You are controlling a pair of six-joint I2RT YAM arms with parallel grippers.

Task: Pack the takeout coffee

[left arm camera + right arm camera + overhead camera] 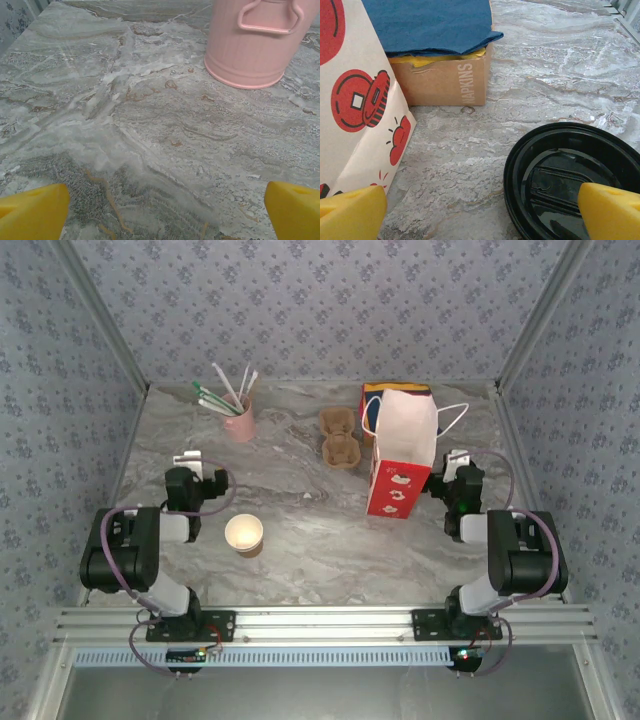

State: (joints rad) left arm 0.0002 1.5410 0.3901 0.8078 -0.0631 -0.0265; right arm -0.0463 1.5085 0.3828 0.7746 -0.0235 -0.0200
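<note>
Right wrist view: the coffee (pixel 555 170) stands beside the bag (pixel 355 75), not packed yet. Both jaws are wide open, empty.

Pink pail (pixel 250 50), napkin box (pixel 445 82), lidless cup (pixel 244 533)

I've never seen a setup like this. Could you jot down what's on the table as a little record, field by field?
surface: marble-look table
left gripper: open, empty, facing the pink cup
right gripper: open, empty, at the black lid
pink cup: upright, far left, holds straws
paper cup: lidless, near left
paper bag: red and white, upright, top open
napkin box: behind the bag
pulp tray: left of the bag
black lid: beside the bag; what lies beneath it is hidden
</note>
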